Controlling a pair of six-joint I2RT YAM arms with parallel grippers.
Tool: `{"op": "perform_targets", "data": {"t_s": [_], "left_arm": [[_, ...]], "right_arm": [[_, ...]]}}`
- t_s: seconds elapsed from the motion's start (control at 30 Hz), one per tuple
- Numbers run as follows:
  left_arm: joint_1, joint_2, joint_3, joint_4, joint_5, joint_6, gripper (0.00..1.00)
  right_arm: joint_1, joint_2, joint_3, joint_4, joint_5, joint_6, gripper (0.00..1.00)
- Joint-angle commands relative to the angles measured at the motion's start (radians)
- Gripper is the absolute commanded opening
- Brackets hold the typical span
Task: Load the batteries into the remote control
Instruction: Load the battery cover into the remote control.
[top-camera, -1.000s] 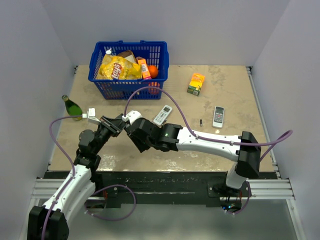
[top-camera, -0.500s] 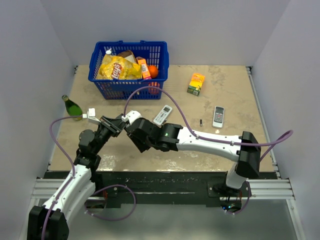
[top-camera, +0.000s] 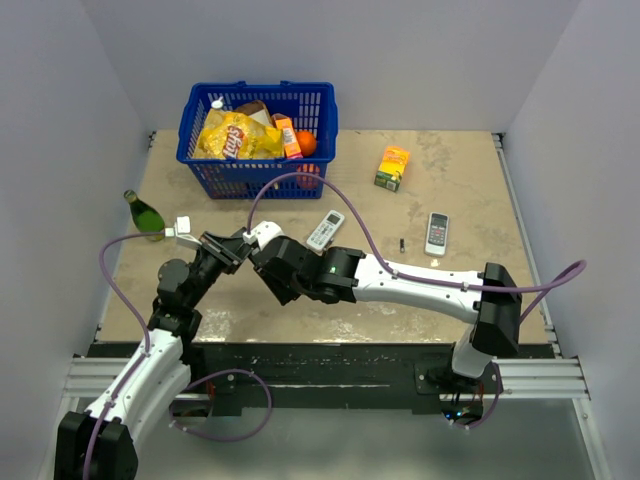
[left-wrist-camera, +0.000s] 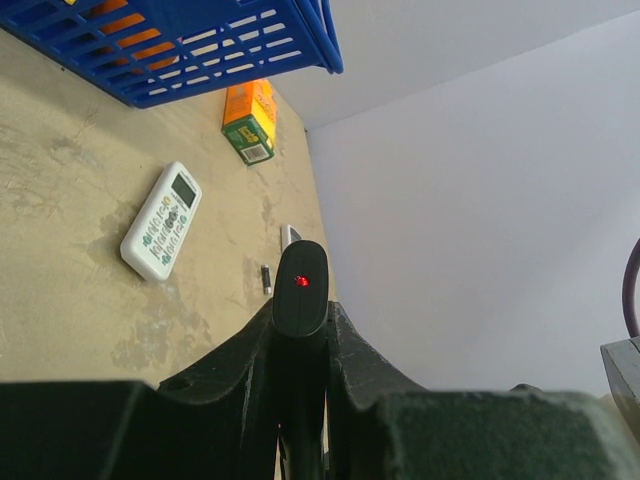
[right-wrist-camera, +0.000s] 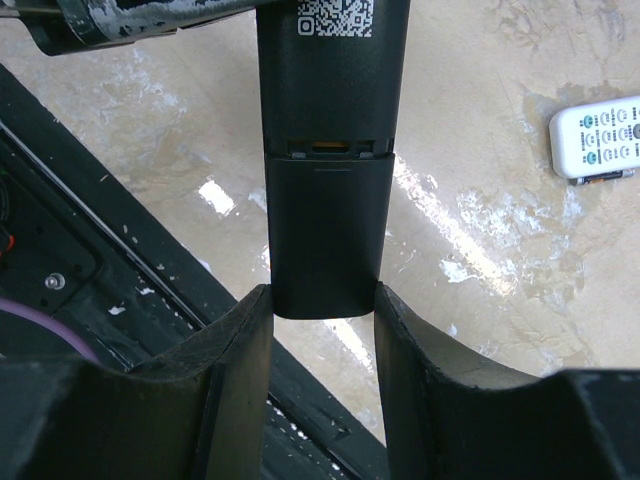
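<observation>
The remote control (top-camera: 238, 250) is a slim black bar held in the air between both grippers, over the left part of the table. My left gripper (top-camera: 225, 250) is shut on one end; in the left wrist view its fingers (left-wrist-camera: 350, 345) clamp the remote control (left-wrist-camera: 300, 290), whose tip shows a red light. My right gripper (top-camera: 257, 246) is shut on the other end. In the right wrist view its pads (right-wrist-camera: 240, 330) press both sides of the back cover (right-wrist-camera: 328, 230), under a QR label. One battery (top-camera: 401, 244) lies on the table mid-right, also in the left wrist view (left-wrist-camera: 266, 279).
Two white remotes (top-camera: 324, 230) (top-camera: 437, 232) lie mid-table; one shows in the right wrist view (right-wrist-camera: 600, 140). A blue basket (top-camera: 258, 160) of groceries stands at the back left, an orange juice box (top-camera: 393, 167) at the back, a green bottle (top-camera: 145, 215) at the left edge.
</observation>
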Motion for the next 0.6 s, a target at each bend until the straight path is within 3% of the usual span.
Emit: {"op": "perform_targets", "data": {"t_s": [0.0,0.57], "left_arm": [[-0.003,-0.009,0.000,0.077,0.008,-0.042,0.00],[-0.003,0.020,-0.011,0.126,0.053,-0.038,0.00]], "right_arm": [[0.007,-0.002,0.041,-0.022,0.003,0.002,0.22],[0.009,0.024,0.092,-0.071,-0.007,-0.011,0.36]]}}
